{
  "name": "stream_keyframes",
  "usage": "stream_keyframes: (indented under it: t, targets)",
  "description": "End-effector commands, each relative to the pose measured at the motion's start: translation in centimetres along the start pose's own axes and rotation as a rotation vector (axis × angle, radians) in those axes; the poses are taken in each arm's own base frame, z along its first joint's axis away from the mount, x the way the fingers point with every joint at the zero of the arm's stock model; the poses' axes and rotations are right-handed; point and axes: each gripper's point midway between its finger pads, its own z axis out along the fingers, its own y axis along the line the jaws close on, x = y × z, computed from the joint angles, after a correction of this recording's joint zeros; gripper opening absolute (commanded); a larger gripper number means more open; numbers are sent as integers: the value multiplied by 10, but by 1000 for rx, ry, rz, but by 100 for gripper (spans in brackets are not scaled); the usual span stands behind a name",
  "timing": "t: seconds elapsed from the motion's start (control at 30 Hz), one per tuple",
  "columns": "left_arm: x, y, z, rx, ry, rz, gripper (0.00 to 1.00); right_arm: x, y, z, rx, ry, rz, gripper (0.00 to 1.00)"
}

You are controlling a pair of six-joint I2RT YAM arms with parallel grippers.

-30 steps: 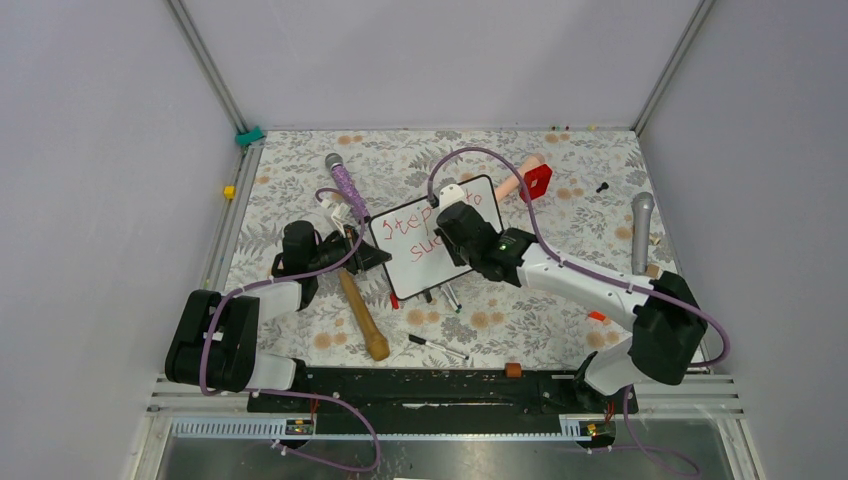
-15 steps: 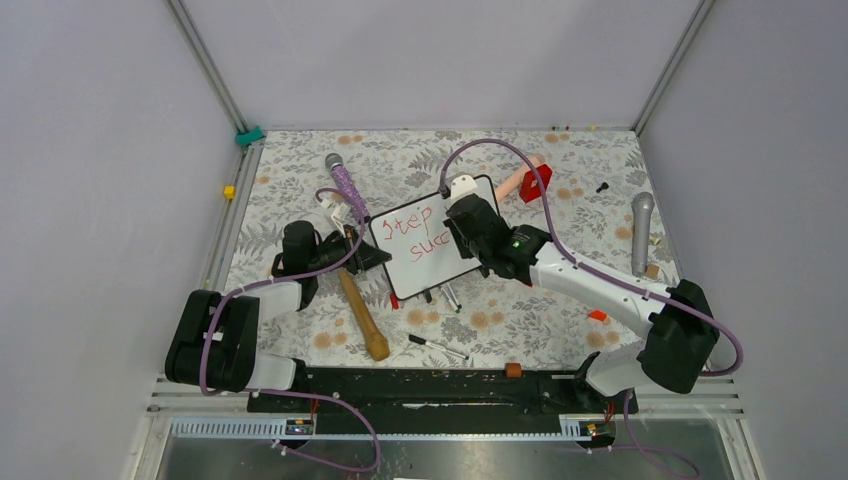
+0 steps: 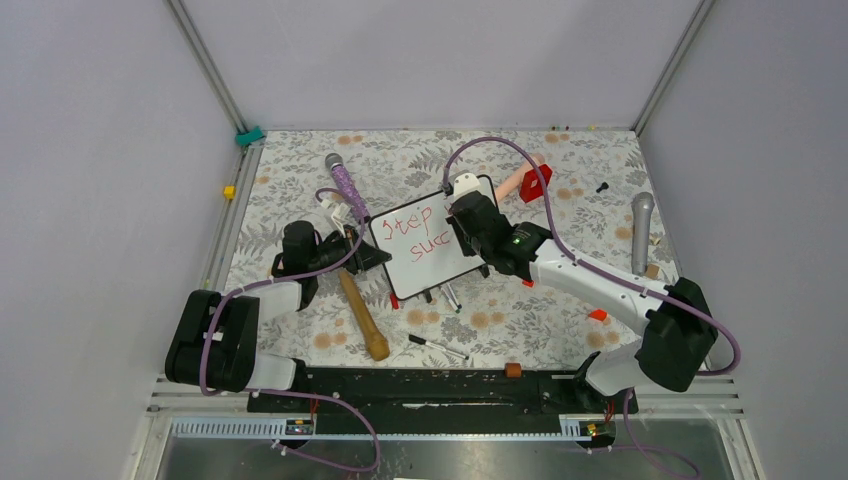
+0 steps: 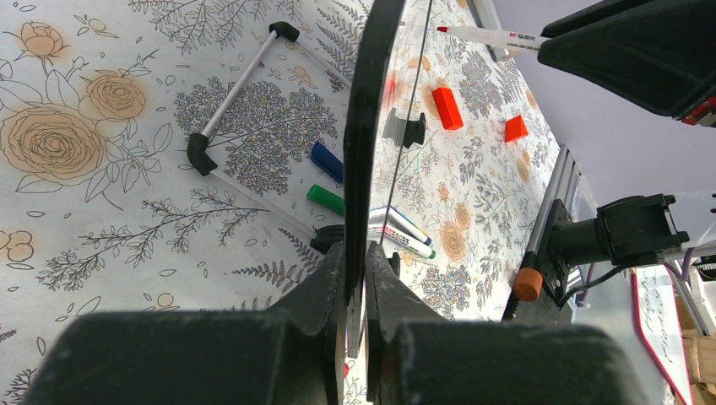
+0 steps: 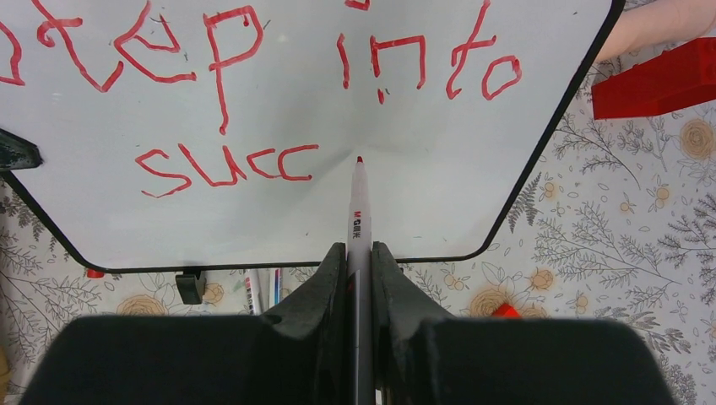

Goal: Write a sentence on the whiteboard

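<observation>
Tablecloth (image 3: 520, 330) static; right gripper (image 5: 359, 253) shifted (rightward).

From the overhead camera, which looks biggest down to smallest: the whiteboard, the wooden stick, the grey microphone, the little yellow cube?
1. whiteboard
2. wooden stick
3. grey microphone, only a little shorter than the stick
4. yellow cube, by far the smallest

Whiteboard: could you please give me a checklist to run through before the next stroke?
1. Grip of right claw on marker: ok.
2. Grip of left claw on whiteboard edge: ok.
3. Position of marker tip, right of "succ" on the second line: ok.
4. Contact of tip with whiteboard: cannot tell.
5. Completeness of sentence: not ok, it reads "step into succ".
</observation>
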Motion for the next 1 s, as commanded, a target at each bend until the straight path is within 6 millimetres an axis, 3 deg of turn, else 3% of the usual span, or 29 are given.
stream_keyframes:
  t: [0.0, 0.6, 0.97]
  targets:
    - [-4, 28, 0, -131, -22, 4, 0, -13, 3, 0, -17, -24, 19, 0]
    - [-4, 28, 0, -131, -22, 4, 0, -11, 10, 14, -26, 5, 11, 0]
    - [-4, 28, 0, -131, -21, 3, 0, -9, -3, 16, 39, 6, 19, 0]
